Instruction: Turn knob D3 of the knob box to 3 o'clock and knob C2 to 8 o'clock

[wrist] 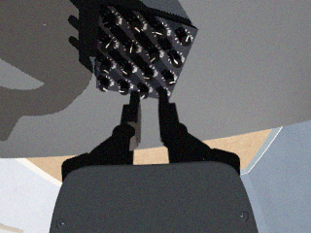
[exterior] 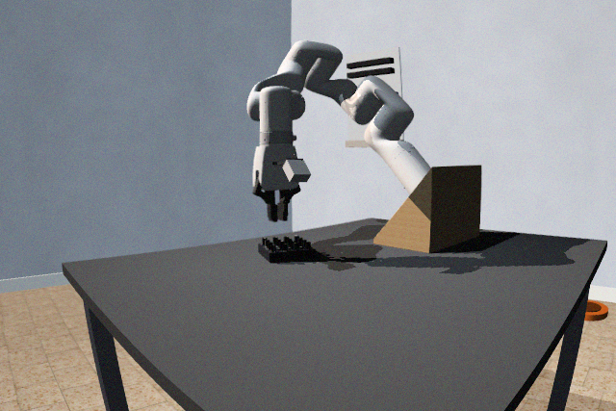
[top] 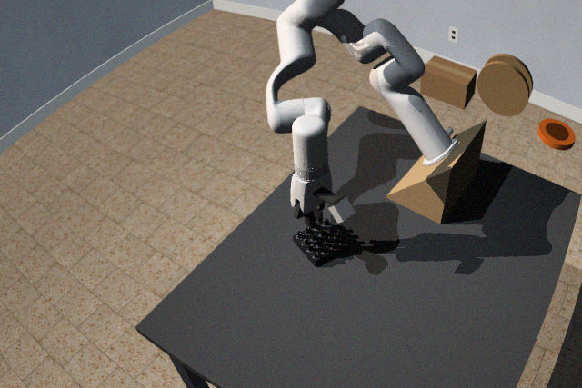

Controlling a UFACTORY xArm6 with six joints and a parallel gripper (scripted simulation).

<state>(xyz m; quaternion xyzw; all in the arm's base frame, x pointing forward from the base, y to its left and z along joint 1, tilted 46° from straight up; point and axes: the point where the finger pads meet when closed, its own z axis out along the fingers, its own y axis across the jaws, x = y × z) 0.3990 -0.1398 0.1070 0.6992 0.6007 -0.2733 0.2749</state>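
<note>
knob box (top: 327, 243): showing glossy black plastic | table (top: 356, 318): looking matt dark grey, smooth | arm (top: 296, 41): appearing smooth white | wedge base (top: 439, 182): looking matt wooden

My top view looks down from high at a slant, far back, taking in the table (top: 423, 308), floor and two walls. My exterior view sits low, near table height, facing the corner across the table's near edge. The wrist view rides on the arm (exterior: 278, 113), looking down at a slant, close. All three share the knob box (top: 324, 243) and surrounding tabletop.
</note>
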